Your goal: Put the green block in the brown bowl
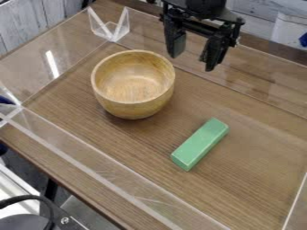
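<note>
The green block [199, 144], a short bright green bar, lies flat on the wooden table right of centre, angled from lower left to upper right. To its upper left stands the brown bowl [135, 84], round, light wood, with nothing inside. My gripper [196, 50] hangs at the top of the view, pointing down, above and behind both things. Its black fingers [175, 40] stand apart with nothing between them. It touches neither the bowl nor the block.
Clear acrylic walls [72, 144] ring the wooden table [252, 99], with a low front-left wall and a folded clear corner piece [110, 27] at the back. A black cable [30, 211] loops below the table at bottom left.
</note>
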Controlling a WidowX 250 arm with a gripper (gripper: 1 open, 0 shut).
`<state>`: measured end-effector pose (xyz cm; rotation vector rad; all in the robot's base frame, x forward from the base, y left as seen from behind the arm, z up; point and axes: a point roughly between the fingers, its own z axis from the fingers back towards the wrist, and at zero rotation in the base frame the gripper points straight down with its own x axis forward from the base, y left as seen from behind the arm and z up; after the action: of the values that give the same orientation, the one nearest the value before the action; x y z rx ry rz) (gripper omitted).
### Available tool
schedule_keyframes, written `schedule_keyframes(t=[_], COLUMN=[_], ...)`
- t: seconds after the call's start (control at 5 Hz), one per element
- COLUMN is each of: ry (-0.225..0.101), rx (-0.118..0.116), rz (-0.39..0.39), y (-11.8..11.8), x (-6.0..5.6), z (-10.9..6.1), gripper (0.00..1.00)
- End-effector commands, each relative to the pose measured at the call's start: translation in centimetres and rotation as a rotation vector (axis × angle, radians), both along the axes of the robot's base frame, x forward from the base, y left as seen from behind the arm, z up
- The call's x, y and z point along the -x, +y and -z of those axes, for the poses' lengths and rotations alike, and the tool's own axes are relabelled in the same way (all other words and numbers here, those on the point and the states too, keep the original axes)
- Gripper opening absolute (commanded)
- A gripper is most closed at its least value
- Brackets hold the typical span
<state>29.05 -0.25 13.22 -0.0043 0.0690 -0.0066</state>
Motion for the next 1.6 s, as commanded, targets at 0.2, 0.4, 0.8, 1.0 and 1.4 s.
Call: schedule_keyframes(t=[0.2, 0.4, 0.8, 1.0, 1.4], ry=[0.050, 0.057, 0.052, 0.055, 0.063], rx=[0.000, 0.010, 0.019, 0.025, 0.037], rz=[0.125, 0.190, 0.263, 0.272, 0.276], y=[-1.2, -2.1, -3.4, -3.7, -3.8], x=[2.2, 3.6, 4.6, 4.4, 3.6], z=[2.9, 4.6, 7.9, 8.8, 10.2], gripper=[1.00, 1.00, 1.00, 1.00, 0.00])
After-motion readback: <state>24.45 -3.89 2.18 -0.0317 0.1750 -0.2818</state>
